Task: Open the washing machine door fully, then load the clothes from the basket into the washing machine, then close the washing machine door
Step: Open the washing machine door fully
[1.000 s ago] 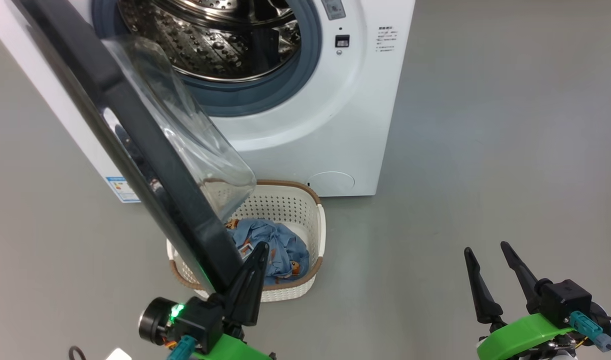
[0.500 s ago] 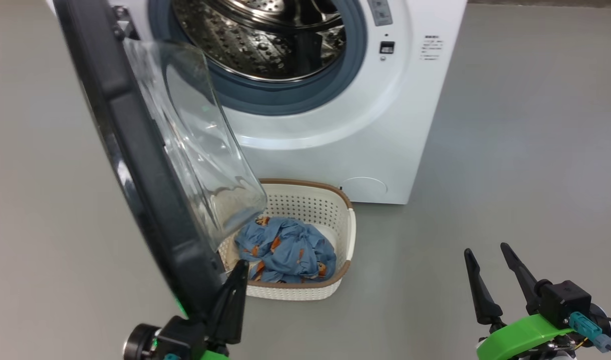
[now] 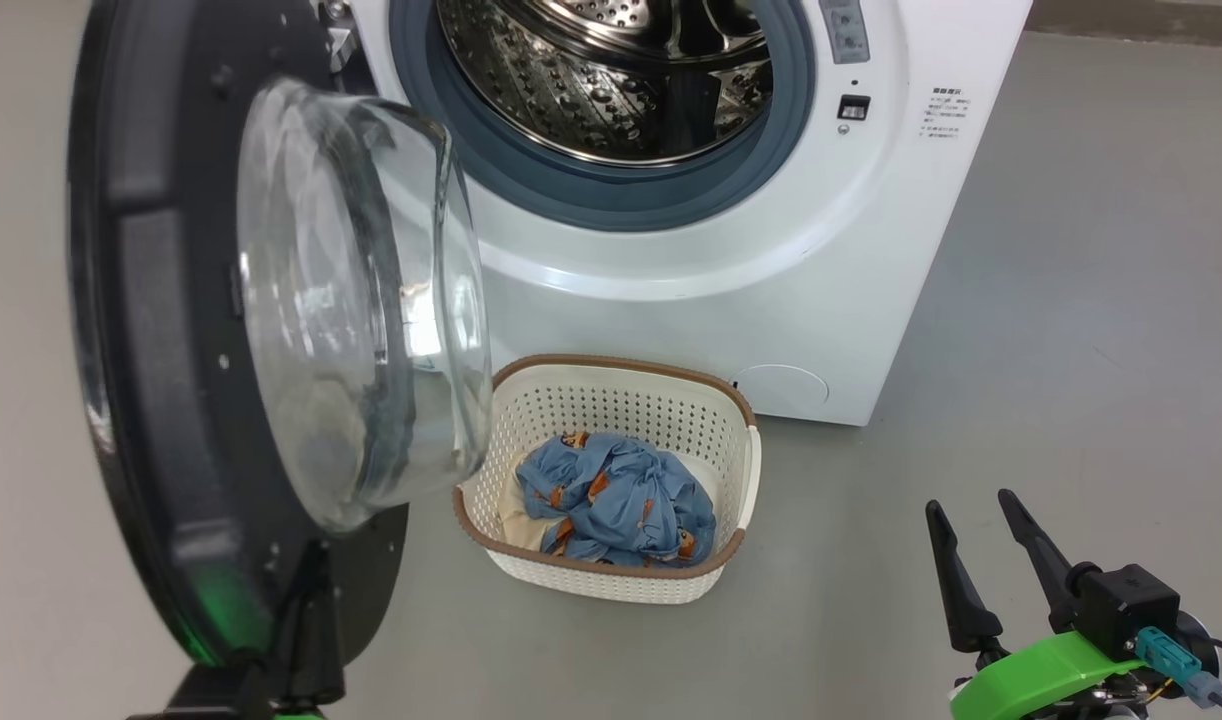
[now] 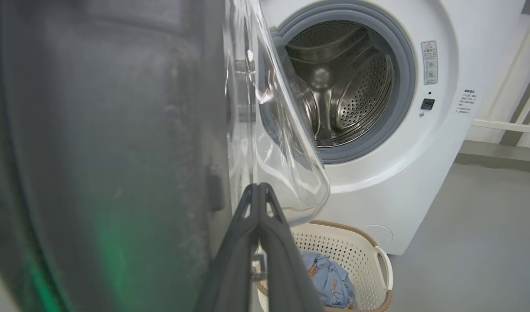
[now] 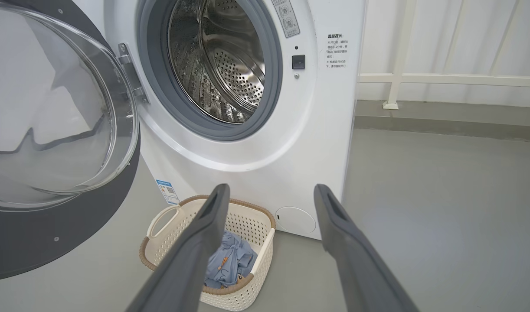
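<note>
The washing machine door [image 3: 151, 330] stands swung wide out to the left of the washing machine [image 3: 731, 300], and its drum [image 3: 611, 80] gapes empty. Step 1, the opening, looks all but done. The left gripper [image 4: 260, 190], its 2 fingers pressed together on nothing, sits at the door's lower inner edge, though contact is hard to judge. The clothes [image 3: 621, 495] lie heaped in the basket [image 3: 611, 585] at the machine's foot. The right gripper [image 3: 969, 500] hangs well clear, jaws apart. Next call: drop a gripper into the basket and pinch cloth.
</note>
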Available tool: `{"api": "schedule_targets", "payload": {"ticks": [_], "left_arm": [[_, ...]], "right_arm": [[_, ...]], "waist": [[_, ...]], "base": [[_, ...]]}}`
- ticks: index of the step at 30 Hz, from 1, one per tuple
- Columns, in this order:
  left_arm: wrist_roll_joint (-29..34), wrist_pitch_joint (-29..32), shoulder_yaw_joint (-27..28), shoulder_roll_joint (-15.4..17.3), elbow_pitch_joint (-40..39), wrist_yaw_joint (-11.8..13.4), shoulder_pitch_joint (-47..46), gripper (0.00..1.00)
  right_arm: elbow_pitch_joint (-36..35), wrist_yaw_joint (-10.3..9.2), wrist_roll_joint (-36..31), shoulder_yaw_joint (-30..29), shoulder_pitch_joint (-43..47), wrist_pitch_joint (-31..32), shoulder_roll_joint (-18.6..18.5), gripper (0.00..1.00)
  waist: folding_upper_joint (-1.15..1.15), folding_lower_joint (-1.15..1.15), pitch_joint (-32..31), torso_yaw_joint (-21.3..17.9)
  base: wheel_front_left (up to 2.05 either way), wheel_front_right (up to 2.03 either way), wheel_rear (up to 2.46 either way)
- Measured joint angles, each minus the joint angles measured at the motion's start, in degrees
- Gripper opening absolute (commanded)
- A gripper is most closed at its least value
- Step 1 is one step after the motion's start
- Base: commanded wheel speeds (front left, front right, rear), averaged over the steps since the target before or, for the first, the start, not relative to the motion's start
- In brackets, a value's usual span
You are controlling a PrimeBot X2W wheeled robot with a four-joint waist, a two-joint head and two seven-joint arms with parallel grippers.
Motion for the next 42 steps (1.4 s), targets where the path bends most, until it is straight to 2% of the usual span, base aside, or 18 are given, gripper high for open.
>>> {"api": "schedule_targets", "payload": {"ticks": [19, 42], "left_arm": [[-6.95, -0.01, 13.13, 2.79, 5.45, 3.67, -3.39, 0.00], [-8.86, -0.01, 27.16, 6.24, 12.96, 3.42, -12.80, 0.00]], "right_arm": [[0.08, 0.00, 0.00, 0.35, 0.18, 0.00, -1.69, 1.00], [-1.25, 0.00, 0.73, 0.79, -1.87, 0.18, -3.69, 1.00]], "waist": [[0.00, 0.00, 2.38, -1.89], [0.00, 0.00, 7.38, -1.14]], "base": [[0.00, 0.00, 0.00], [0.00, 0.00, 0.00]]}}
